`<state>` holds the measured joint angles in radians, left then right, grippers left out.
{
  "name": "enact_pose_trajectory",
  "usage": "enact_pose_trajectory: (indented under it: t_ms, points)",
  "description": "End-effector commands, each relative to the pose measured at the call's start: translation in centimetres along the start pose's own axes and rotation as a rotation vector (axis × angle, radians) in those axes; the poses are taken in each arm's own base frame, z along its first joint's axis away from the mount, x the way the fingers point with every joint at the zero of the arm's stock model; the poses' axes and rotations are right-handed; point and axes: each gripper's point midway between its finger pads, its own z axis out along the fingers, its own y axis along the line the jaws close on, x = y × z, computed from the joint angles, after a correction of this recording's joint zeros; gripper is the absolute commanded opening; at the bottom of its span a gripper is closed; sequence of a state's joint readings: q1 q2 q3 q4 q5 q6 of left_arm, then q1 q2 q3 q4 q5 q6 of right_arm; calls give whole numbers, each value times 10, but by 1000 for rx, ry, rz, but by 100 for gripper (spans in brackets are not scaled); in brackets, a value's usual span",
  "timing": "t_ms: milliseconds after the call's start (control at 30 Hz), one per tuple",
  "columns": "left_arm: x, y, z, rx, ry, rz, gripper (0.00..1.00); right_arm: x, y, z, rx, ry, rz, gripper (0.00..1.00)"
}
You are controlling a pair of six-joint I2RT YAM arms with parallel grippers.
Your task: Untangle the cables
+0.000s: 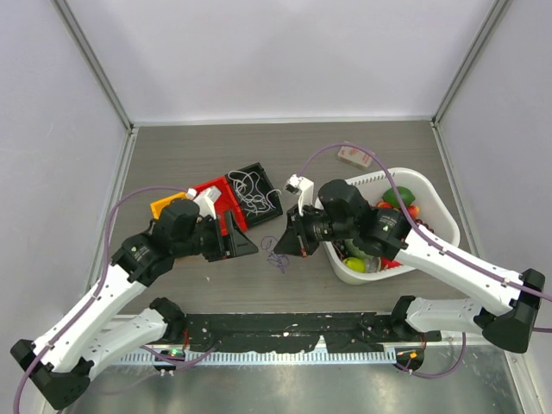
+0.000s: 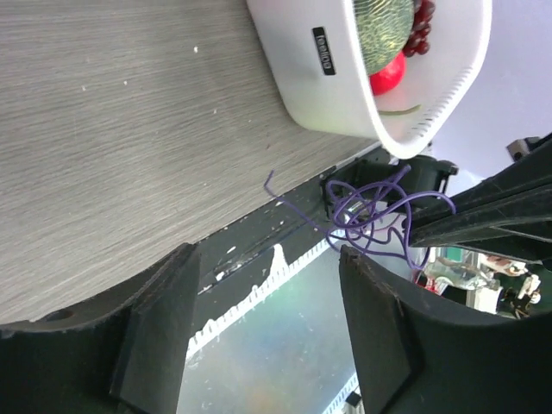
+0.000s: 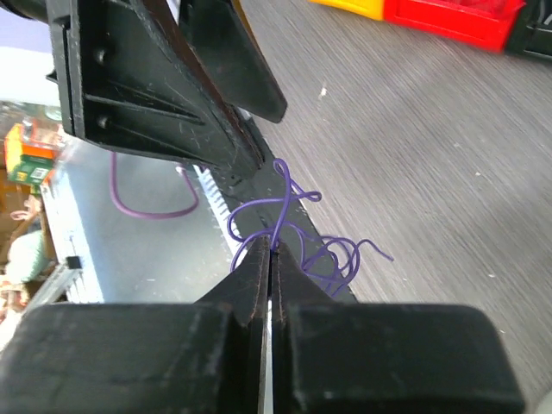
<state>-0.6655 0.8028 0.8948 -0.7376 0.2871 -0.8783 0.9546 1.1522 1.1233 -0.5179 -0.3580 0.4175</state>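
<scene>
A dark purple cable [image 3: 297, 228] is pinched at one strand by my right gripper [image 3: 270, 243], whose jaws are shut on it. The rest of that cable dangles in loose loops [image 2: 379, 211] near the table's front edge. In the top view the purple cable [image 1: 278, 256] hangs between my right gripper [image 1: 285, 244] and my left gripper [image 1: 244, 243]. The left gripper [image 2: 266, 259] is open, with nothing between its fingers [image 2: 164, 319], and sits just short of the loops. A white cable [image 1: 254, 191] lies coiled in a black tray [image 1: 269, 175].
A white basket [image 1: 444, 216] of toy fruit stands on the right, close behind the right gripper. Red [image 1: 216, 194] and orange [image 1: 164, 205] trays sit next to the black one. A small pale box [image 1: 354, 155] lies at the back.
</scene>
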Motion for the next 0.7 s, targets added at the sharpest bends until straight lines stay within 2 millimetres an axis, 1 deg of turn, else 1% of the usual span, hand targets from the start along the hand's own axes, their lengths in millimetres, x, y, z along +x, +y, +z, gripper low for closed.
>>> enact_pose_trajectory:
  t_ms: [0, 33, 67, 100, 133, 167, 200, 233, 267, 300, 367, 400, 433, 467, 500, 533, 567, 600, 633, 667]
  points:
    - [-14, -30, -12, 160, -97, 3, 70, -38, 32, -12, -119, -119, 54, 1]
    - [-16, -38, -14, 209, -118, -4, 71, -43, 33, -13, -132, -134, 63, 1]
    - [-15, -43, -15, 255, -124, -24, 71, -50, 40, -14, -163, -149, 81, 1]
    - [-17, -50, -17, 303, -138, -37, 70, -56, 42, -17, -175, -162, 90, 1]
    - [-17, -54, -19, 338, -152, -47, 65, -65, 47, -19, -189, -182, 97, 1]
    - [-19, -58, -20, 371, -168, -66, 59, -70, 47, -22, -189, -194, 107, 1]
    - [-21, -60, -22, 403, -190, -81, 55, -77, 51, -24, -198, -203, 123, 1]
    - [-20, -62, -22, 429, -192, -102, 47, -84, 49, -27, -198, -223, 134, 1]
    - [-21, -64, -22, 449, -200, -123, 42, -91, 51, -30, -204, -238, 160, 1]
    - [-21, -64, -22, 461, -201, -143, 40, -97, 49, -33, -208, -255, 172, 1]
    - [-22, -66, -22, 478, -198, -181, 42, -108, 48, -38, -218, -288, 207, 1]
    - [-22, -67, -22, 481, -197, -196, 48, -111, 48, -40, -220, -298, 224, 1]
    - [-25, -70, -25, 488, -200, -202, 56, -115, 50, -42, -229, -310, 240, 1]
    - [-26, -72, -27, 492, -203, -204, 60, -118, 51, -43, -235, -318, 246, 1]
    - [-28, -75, -29, 500, -209, -197, 62, -120, 52, -43, -247, -325, 266, 1]
    - [-30, -79, -32, 505, -215, -179, 62, -124, 53, -45, -258, -337, 273, 1]
    - [-33, -81, -34, 501, -233, -142, 59, -126, 53, -44, -263, -339, 302, 1]
    - [-37, -81, -35, 483, -251, -110, 52, -128, 53, -46, -266, -345, 320, 1]
    - [-39, -79, -35, 458, -270, -77, 48, -131, 50, -45, -261, -347, 357, 1]
    - [-44, -81, -39, 448, -308, -44, 47, -133, 50, -47, -267, -347, 384, 1]
